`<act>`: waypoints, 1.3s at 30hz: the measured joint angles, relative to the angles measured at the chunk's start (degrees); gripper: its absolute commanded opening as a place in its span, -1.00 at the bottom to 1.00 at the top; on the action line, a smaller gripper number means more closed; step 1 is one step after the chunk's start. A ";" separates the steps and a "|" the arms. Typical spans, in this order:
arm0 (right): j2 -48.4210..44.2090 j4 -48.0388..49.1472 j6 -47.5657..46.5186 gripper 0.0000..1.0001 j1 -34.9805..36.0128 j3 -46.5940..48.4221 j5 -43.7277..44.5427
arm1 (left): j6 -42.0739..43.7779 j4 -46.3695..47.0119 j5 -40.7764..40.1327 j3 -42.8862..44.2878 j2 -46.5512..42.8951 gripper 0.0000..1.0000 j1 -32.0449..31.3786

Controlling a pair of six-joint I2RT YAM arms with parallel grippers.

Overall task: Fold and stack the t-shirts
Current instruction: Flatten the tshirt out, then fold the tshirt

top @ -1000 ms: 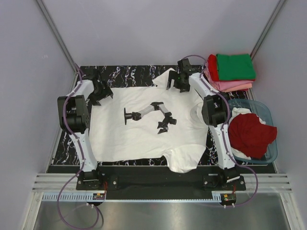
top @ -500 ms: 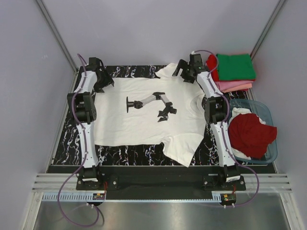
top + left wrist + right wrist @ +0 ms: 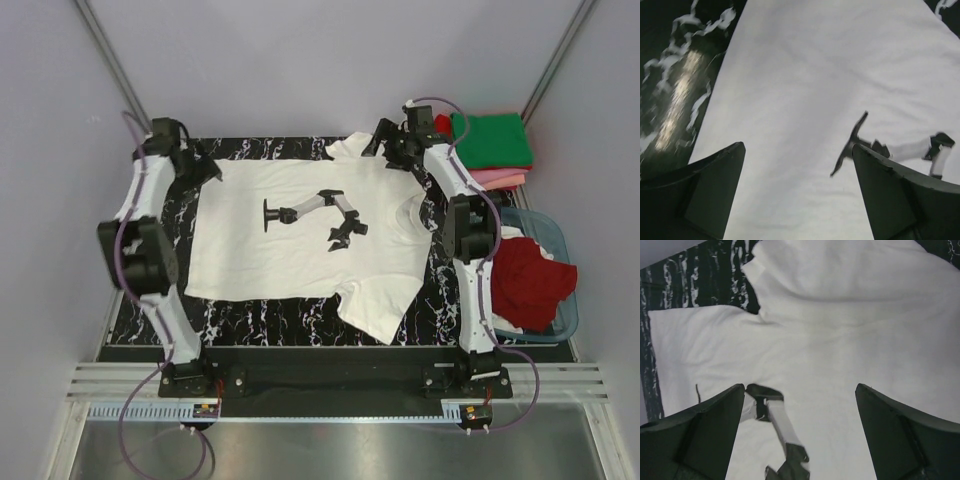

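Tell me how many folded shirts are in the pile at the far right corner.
3: a green shirt on top, a red shirt peeking out beneath it on the left, and a pink shirt lowest. More may be hidden underneath.

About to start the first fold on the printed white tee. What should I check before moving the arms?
1. White t-shirt body spread flat, print up: ok.
2. Far sleeve flat: not ok, a crease runs across its base.
3. Left gripper open, nothing between its fingers: ok.
4. Right gripper open, nothing held: ok.
5. Folded stack neat, green on top: ok.
6. Dark red t-shirt kept inside the tub, off the work area: ok.
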 measured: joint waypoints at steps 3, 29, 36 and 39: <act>-12.70 -0.13 -0.20 0.99 0.24 -11.23 0.31 | -0.55 1.14 -0.31 -14.29 -19.39 0.91 2.62; -84.04 5.11 19.30 0.99 18.53 -94.03 14.93 | -12.02 14.16 -2.21 -74.44 -59.08 0.51 17.53; -84.37 2.75 19.43 0.99 18.53 -94.03 17.51 | -14.10 15.32 -4.81 -77.09 -59.82 0.43 13.70; -84.76 1.73 19.82 0.99 18.53 -94.03 17.94 | -14.62 16.85 -5.60 -78.18 -57.18 0.26 13.70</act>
